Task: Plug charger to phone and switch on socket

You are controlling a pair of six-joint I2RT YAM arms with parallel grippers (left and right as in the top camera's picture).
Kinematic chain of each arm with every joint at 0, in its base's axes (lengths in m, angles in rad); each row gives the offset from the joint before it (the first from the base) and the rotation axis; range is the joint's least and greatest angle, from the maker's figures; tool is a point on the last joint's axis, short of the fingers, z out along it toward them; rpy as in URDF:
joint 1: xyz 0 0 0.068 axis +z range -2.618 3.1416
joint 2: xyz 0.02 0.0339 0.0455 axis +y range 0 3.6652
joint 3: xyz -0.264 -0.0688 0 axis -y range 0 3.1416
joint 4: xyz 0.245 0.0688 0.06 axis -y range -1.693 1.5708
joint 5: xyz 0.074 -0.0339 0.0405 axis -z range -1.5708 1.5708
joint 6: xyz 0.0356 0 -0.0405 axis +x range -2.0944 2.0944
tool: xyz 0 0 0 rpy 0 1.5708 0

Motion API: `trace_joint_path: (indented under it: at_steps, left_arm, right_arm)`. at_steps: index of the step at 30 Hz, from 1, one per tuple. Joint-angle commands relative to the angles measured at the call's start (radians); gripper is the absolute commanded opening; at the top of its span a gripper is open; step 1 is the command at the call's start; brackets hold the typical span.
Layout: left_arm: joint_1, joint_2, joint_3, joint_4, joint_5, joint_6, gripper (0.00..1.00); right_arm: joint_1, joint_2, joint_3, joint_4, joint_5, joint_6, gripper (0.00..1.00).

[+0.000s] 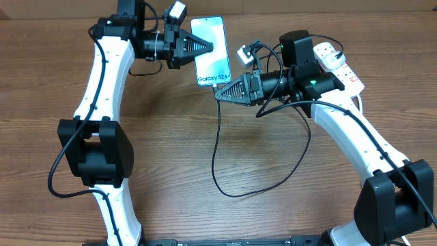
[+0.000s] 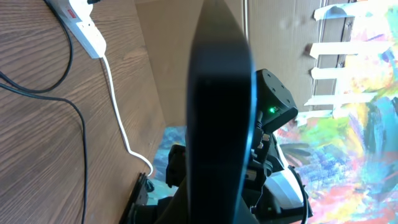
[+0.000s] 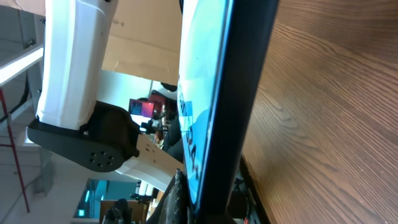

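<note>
Two claws clamped: left gripper (image 1: 207, 46) pinches phone (image 1: 212, 35) side, near table (image 1: 171, 150) far edge; right gripper (image 1: 220, 93) at phone bottom, contents unclear to us. Plug-in step; next we seat charger (image 1: 214, 157) tip, flip socket (image 1: 339, 61) switch.

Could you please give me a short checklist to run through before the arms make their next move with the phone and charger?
1. Left gripper shut on the phone: ok.
2. Right gripper shut at the phone's bottom edge: ok; what it pinches: cannot tell.
3. Charger cable tip seated in the phone: cannot tell.
4. Charger cable slack, lying in a loose loop: ok.
5. Socket switched on: cannot tell.
</note>
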Motion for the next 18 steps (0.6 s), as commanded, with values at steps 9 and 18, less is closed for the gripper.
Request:
trace_joint_path:
  at_steps: [9, 18]
  left_arm:
    - [-0.027, -0.021, 0.015, -0.010, 0.072, -0.019, 0.04]
    - [-0.028, -0.021, 0.015, -0.018, 0.073, -0.026, 0.04]
  right_arm:
    - [0.003, 0.003, 0.004, 0.029, 0.138, 0.054, 0.04]
    - [0.002, 0.003, 0.004, 0.027, 0.135, 0.017, 0.04]
